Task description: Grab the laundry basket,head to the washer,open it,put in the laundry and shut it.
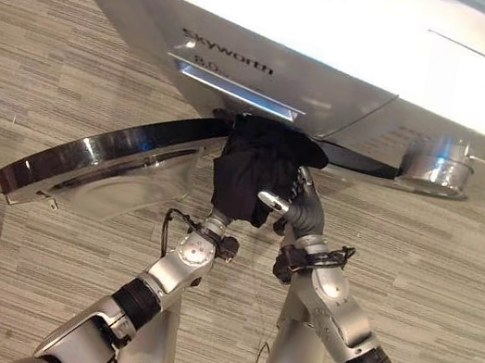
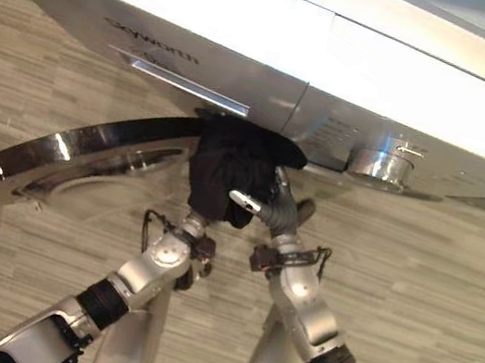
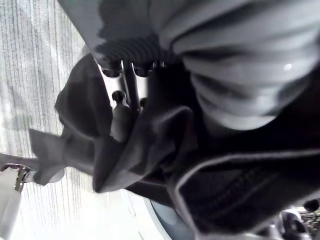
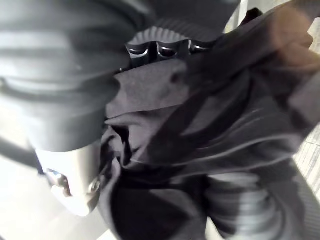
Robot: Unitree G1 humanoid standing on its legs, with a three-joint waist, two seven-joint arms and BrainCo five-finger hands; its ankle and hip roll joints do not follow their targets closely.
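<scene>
1. Left eye view showing a white front-loading washing machine (image 1: 358, 61) above, with its round chrome-rimmed glass door (image 1: 99, 170) swinging open toward the robot's left.
2. Hanging at the mouth of the drum, just below the detergent drawer: a bundle of black fabric laundry (image 1: 258, 170).
3. Pressing into that cloth from below: left robot hand (image 3: 122, 107), silver fingers wrapping into the folds and pinching the fabric.
4. Letting go of the same bundle on the robot's right: right robot hand (image 1: 294, 200), thumb and fingers spreading open.
5. Sitting to the right on the machine's front: a shiny silver control knob (image 1: 435, 168).
6. Lying beneath everything: a grey striped wood-look floor (image 1: 75, 67).
</scene>
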